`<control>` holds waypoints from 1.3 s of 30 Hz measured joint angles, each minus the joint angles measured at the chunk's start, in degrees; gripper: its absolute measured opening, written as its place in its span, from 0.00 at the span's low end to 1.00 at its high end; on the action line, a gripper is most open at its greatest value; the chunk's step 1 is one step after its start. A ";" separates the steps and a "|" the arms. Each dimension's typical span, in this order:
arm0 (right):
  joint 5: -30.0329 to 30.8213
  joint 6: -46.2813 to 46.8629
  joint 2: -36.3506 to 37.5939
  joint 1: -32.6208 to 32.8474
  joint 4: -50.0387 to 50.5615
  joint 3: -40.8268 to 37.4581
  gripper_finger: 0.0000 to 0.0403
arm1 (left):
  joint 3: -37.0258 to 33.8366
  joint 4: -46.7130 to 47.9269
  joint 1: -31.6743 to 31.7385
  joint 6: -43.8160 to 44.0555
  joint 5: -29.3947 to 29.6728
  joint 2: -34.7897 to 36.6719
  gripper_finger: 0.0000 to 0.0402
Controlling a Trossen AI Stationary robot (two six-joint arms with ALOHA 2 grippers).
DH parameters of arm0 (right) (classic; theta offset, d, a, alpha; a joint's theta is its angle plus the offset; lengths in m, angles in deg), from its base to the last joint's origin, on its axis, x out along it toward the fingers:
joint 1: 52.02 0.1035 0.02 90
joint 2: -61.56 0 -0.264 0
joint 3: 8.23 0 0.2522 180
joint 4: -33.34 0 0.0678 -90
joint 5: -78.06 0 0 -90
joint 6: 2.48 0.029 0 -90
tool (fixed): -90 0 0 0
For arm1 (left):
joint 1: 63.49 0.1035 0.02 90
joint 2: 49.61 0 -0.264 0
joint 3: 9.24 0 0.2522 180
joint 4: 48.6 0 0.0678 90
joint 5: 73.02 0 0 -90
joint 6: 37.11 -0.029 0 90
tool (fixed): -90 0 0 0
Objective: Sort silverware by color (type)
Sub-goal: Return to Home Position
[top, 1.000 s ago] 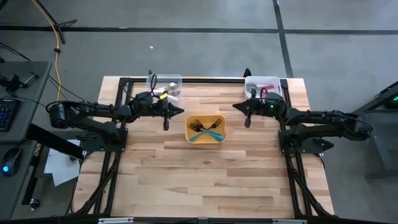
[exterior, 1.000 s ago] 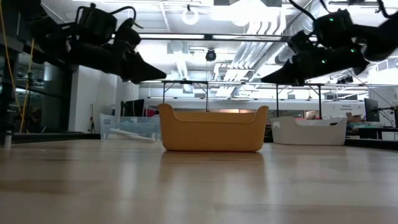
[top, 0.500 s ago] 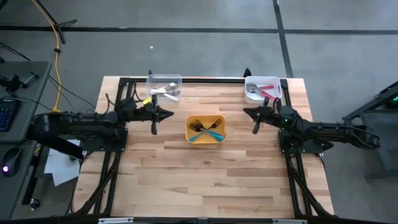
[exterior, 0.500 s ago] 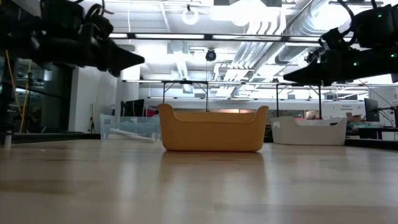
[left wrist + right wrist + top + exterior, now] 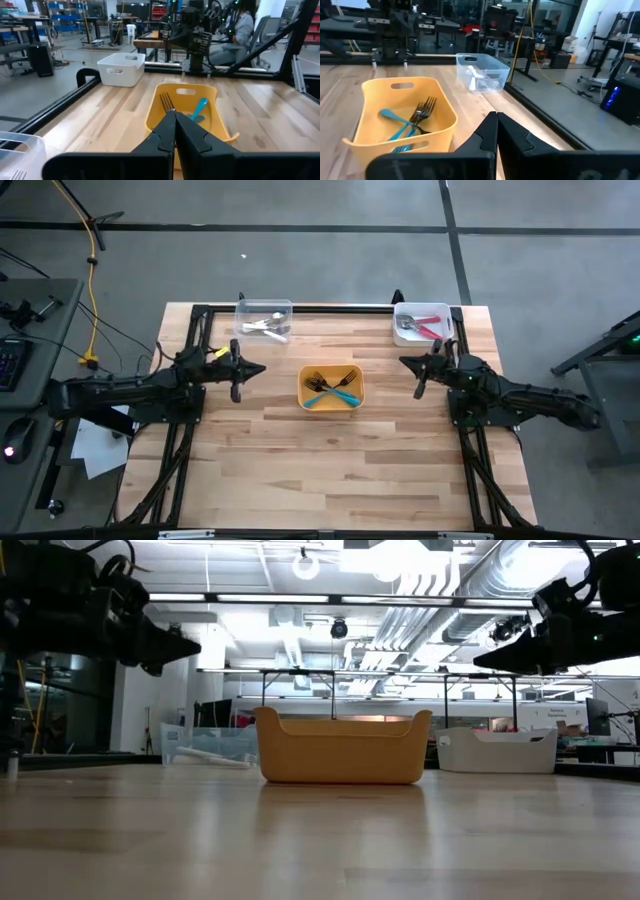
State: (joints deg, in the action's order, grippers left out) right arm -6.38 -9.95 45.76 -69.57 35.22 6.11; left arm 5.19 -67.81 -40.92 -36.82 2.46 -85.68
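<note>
A yellow bin [image 5: 331, 388] at the table's middle holds forks: teal-handled ones [image 5: 396, 121] and dark metal ones [image 5: 423, 110] leaning on its wall. A clear bin [image 5: 264, 320] at the far left holds white and silver forks. A white bin [image 5: 424, 323] at the far right holds red/pink-handled spoons. My left gripper [image 5: 260, 369] hovers left of the yellow bin, shut and empty, its tip pointing at the bin [image 5: 172, 114]. My right gripper [image 5: 403, 361] hovers right of the bin, also shut and empty [image 5: 495, 116]. Both hang well above the tabletop in the low view.
Black frame rails [image 5: 300, 307] run along the table's far edge and sides. Bare wood [image 5: 330, 470] stretches from the yellow bin to the near edge. A person sits in the room beyond the table [image 5: 245, 25].
Both arms have drawn back from the far bins. The left gripper has moved toward the table's left and slightly nearer, the right gripper toward the table's right and slightly nearer. The clear and white bins, partly covered before, now show fully from above.
</note>
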 joint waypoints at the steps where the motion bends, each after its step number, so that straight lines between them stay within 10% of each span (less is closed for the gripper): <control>1: 0.52 -0.11 0.96 0.10 0.67 0.00 0.00 | -0.02 1.24 -0.14 0.08 -0.02 1.39 0.00; 18: -1.94 -1.39 15.75 -0.73 10.42 -0.02 0.00 | 0.02 24.88 -15.98 0.34 25.92 22.93 0.00; 39: -4.08 1.18 15.01 -6.95 10.77 -0.07 0.00 | 0.17 31.32 -18.36 0.86 24.58 35.24 0.00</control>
State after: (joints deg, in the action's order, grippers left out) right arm -10.46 -8.78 60.77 -76.52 45.99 6.04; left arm 5.36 -36.49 -59.28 -35.95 27.04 -50.44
